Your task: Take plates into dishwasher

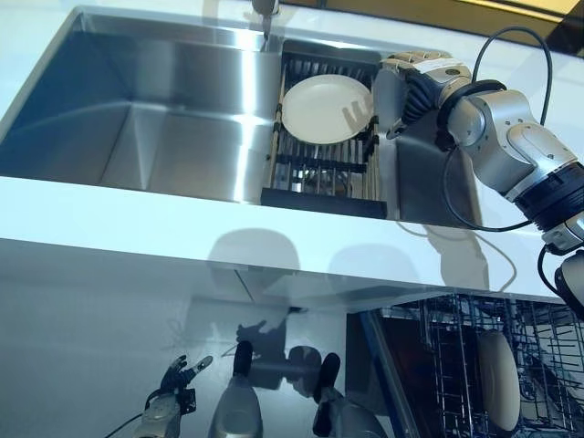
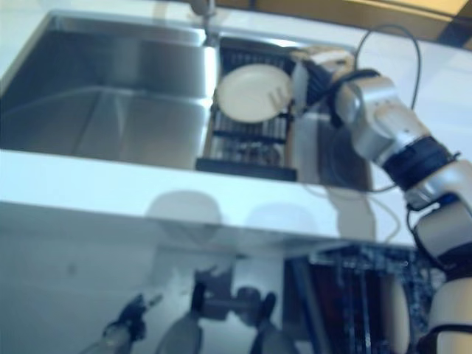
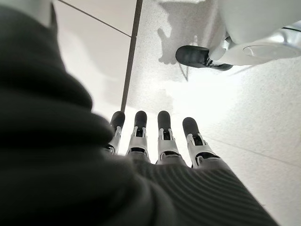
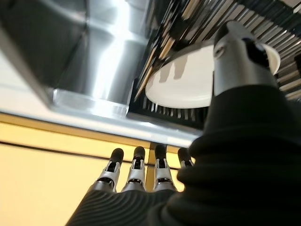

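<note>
- Left eye view, nearest: the left hand (image 1: 173,379) hangs low by the floor, fingers straight, holding nothing.
- One plate (image 1: 499,380) stands in the dishwasher rack (image 1: 456,365), near right: judged loaded.
- One white plate (image 1: 326,109) remains on the sink rack (image 1: 319,164), farther off.
- Right hand (image 1: 422,78), fingers straight and spread, sits just right of it, not gripping.
</note>
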Tool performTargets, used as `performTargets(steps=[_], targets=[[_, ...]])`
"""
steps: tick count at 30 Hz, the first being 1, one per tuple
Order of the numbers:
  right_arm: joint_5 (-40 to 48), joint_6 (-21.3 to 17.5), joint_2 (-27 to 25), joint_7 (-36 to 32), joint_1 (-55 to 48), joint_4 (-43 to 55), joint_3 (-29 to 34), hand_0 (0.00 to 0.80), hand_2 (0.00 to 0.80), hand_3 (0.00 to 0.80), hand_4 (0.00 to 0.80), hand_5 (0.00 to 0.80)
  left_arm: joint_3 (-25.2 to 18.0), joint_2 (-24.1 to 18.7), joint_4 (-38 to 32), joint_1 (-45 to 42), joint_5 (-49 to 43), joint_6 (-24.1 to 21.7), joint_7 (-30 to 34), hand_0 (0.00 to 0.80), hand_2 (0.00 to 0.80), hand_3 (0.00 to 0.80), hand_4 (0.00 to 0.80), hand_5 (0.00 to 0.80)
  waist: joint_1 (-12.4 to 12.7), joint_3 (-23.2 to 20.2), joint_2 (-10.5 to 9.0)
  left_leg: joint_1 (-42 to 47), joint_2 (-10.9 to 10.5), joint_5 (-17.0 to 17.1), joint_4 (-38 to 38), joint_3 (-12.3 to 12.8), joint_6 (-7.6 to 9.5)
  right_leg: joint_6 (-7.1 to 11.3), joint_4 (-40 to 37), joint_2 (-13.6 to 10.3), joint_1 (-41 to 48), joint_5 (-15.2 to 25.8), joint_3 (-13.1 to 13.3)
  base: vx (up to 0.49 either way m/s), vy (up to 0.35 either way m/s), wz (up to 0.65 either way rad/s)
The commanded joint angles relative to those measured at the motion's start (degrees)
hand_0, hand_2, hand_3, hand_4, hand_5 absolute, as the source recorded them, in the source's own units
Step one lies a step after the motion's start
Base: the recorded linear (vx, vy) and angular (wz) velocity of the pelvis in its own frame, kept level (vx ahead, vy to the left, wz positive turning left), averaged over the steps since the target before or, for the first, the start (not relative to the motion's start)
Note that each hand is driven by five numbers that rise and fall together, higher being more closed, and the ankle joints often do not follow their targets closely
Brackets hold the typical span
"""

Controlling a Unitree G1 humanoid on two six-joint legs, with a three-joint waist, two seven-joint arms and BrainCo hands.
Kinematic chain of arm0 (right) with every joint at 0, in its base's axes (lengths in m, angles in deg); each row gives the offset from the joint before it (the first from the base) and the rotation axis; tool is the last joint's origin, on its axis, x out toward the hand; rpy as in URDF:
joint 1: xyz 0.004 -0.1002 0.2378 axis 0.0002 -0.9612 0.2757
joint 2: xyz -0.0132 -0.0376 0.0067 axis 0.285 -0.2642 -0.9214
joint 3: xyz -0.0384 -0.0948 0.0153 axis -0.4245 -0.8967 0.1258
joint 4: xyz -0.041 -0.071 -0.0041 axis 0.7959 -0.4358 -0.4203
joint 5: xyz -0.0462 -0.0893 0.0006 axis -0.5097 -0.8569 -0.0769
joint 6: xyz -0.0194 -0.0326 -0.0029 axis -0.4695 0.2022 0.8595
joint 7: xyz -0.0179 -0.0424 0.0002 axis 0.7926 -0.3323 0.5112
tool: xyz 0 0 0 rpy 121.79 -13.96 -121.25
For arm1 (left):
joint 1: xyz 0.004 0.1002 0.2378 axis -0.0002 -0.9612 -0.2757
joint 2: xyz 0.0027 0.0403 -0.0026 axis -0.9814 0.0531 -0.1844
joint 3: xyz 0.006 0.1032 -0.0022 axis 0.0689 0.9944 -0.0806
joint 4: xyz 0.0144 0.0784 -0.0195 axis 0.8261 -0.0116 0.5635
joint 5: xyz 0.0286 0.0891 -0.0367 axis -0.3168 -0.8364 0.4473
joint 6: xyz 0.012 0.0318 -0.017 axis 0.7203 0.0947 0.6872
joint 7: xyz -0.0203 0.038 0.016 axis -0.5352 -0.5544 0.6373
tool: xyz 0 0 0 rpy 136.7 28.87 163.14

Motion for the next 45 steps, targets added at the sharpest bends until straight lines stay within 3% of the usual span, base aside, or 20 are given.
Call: performTargets(steps=[1,16,26,45], targets=[[-2.38,1.83,-1.35,2.65,7.12,1.22,-3.71,0.0,0.0,0.0,0.0,0.0,-0.21,-1.12,-0.77,2.25,2.02,-1.09,-0.32,0.0,0.0,0.0,0.0,0.0,0.63,1.57,-2.23,-2.3,-1.81,-0.12,-0.49,-1.43,1.71,4.8,-0.09,-3.78,0.88,0.08,-0.04,-0.029,0.023,0.04],[-5.72,1.43,1.55,1.0,8.96,3.38,-4.34,0.0,0.0,0.0,0.0,0.0,-0.5,-1.73,-1.96,2.84,1.85,-0.13,-0.65,0.0,0.0,0.0,0.0,0.0,1.65,1.83,-3.91,-2.46,-1.69,-0.24,-0.49,-1.51,1.81,5.27,-0.09,-3.65,1.0,0.15,-0.93,-0.008,0.001,0.02],[-17.09,0.03,3.52,-1.97,10.31,6.87,-6.91,0.0,0.0,0.0,0.0,0.0,-1.03,-1.7,-2.04,3.1,1.8,0.85,-1.42,0.0,0.0,0.0,0.0,0.0,2.31,0.85,-5.08,-2.15,-1.41,-0.4,-0.49,-1.39,1.73,5.41,-0.09,-3.25,1.65,-0.19,-1.48,0.0,-0.002,0.02],[-19.92,1.8,3.69,-8.33,8.31,10.86,-7.82,0.0,0.0,0.0,0.0,0.0,-2.21,-2.11,-1.48,3.35,1.61,0.28,-1.3,0.0,0.0,0.0,0.0,0.0,2.88,1.32,-6.08,-3.13,-1.54,-0.32,-0.49,-1.58,1.73,5.57,-0.09,-2.97,1.13,-0.27,-2.0,-0.002,-0.001,0.0]])
